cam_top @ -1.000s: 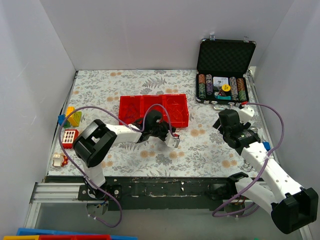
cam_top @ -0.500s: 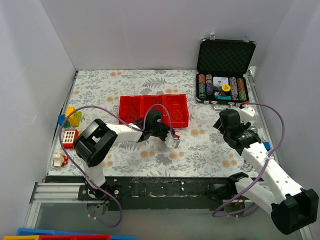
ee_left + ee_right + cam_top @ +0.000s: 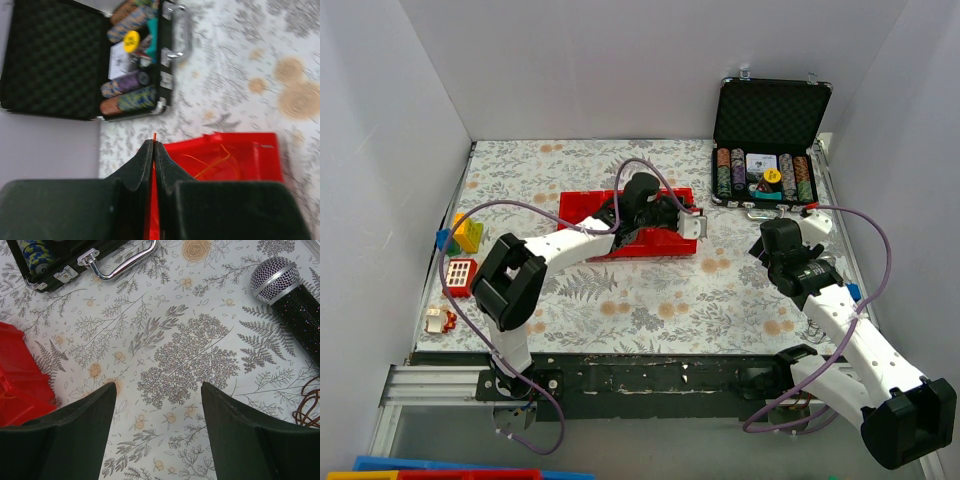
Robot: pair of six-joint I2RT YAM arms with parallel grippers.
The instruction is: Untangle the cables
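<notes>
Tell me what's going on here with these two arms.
The left pincer is shut on a thin orange cable, holding it at the red tray, where more orange strands lie loose. The right pincer hangs open over the flowered cloth near a microphone, holding nothing. The untangling is not finished.

The widest free run we see is the bare worktop [image 3: 650, 300] at 6 o'clock of the red tray [image 3: 578, 208], from the toy blocks [image 3: 465, 235] at the 9 o'clock edge across to the right gripper [image 3: 159, 385], spread over bare pattern. At 2 o'clock the open chip case [image 3: 770, 110] blocks the corner, and the left gripper [image 3: 696, 224], pinched on a strand of the cables [image 3: 212, 162], is over the tray.
</notes>
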